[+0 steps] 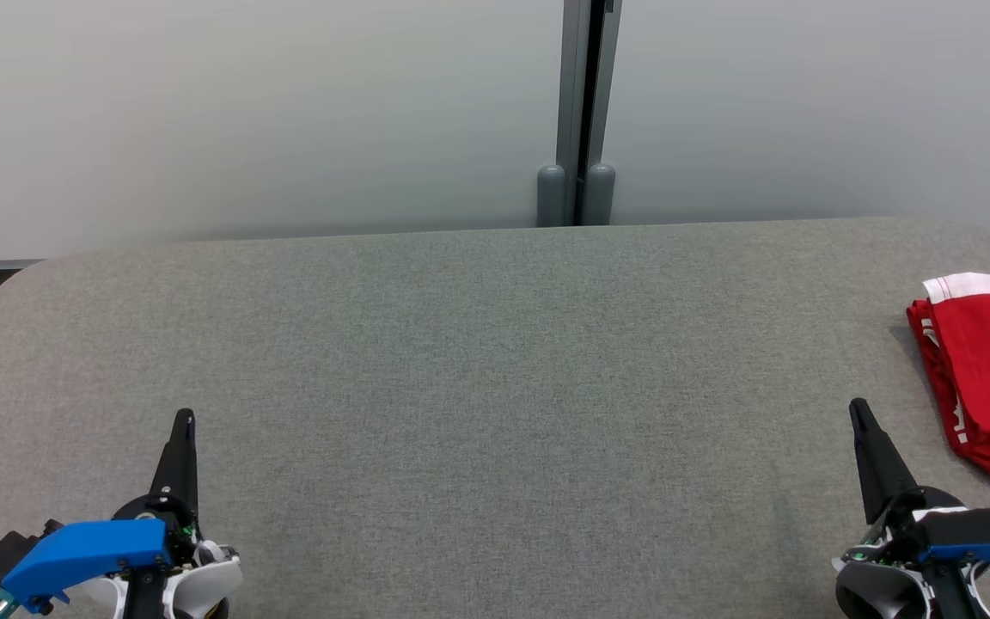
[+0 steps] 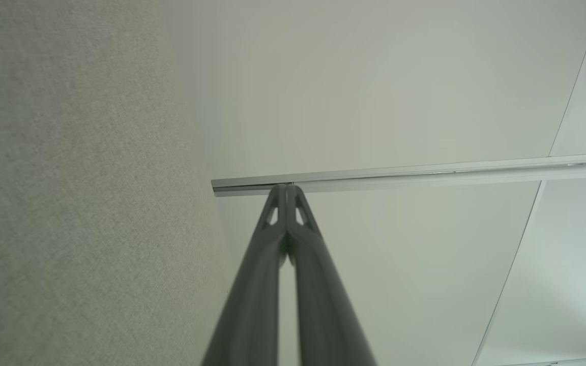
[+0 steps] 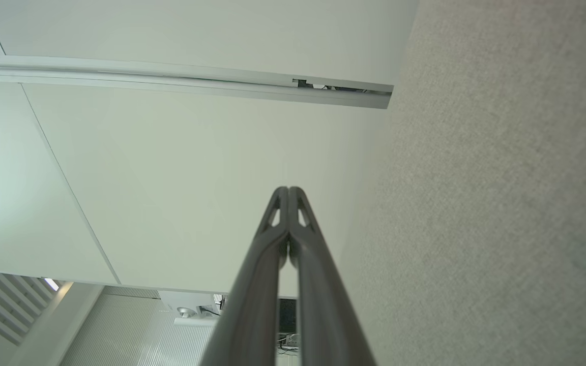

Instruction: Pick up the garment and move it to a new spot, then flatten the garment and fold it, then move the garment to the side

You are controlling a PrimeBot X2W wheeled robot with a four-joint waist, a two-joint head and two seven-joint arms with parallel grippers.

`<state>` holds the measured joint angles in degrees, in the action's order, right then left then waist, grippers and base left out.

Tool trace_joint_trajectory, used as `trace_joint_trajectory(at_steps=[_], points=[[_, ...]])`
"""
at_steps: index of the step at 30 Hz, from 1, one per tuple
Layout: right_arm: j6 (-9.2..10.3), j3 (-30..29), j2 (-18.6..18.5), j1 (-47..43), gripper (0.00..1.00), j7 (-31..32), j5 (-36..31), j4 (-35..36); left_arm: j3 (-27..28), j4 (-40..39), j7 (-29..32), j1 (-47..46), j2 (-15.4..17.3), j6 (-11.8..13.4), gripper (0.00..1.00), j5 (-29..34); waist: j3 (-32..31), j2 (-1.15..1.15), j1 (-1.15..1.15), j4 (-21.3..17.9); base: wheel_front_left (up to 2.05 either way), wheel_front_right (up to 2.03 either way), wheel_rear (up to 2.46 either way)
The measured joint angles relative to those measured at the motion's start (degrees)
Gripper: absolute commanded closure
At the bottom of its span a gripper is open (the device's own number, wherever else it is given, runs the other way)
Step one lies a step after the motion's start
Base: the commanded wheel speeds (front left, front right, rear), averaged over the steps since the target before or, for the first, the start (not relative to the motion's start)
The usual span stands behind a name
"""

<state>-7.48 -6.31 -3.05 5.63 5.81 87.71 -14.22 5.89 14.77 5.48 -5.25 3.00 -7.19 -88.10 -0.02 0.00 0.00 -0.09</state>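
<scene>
Garment [image 1: 989,370] folded, set aside at the right edge of the desk [image 1: 495,361].
Left jaws and right jaws sit closed and empty near the front edge, the right jaws near the garment, seemingly parked because the folding looks finished.

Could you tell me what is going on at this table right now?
Nothing is being handled right now. The garment lies folded at the right edge of the table. The left gripper and the right gripper rest shut and empty at the near side, the right one apart from the garment. The folding looks done.
</scene>
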Motion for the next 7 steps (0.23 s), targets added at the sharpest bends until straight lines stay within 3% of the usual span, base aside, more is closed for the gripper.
trace_joint_trajectory(at_steps=[7], points=[[0.00, -0.1, 0.1, 0.1, 1.00, 0.3, 2.7, 0.1, 0.5, -0.4, 0.6, -0.5, 0.0, 0.0, 1.00, -2.5, 0.1, 0.00, 0.00, 0.1, 0.00, 0.00, 0.00]])
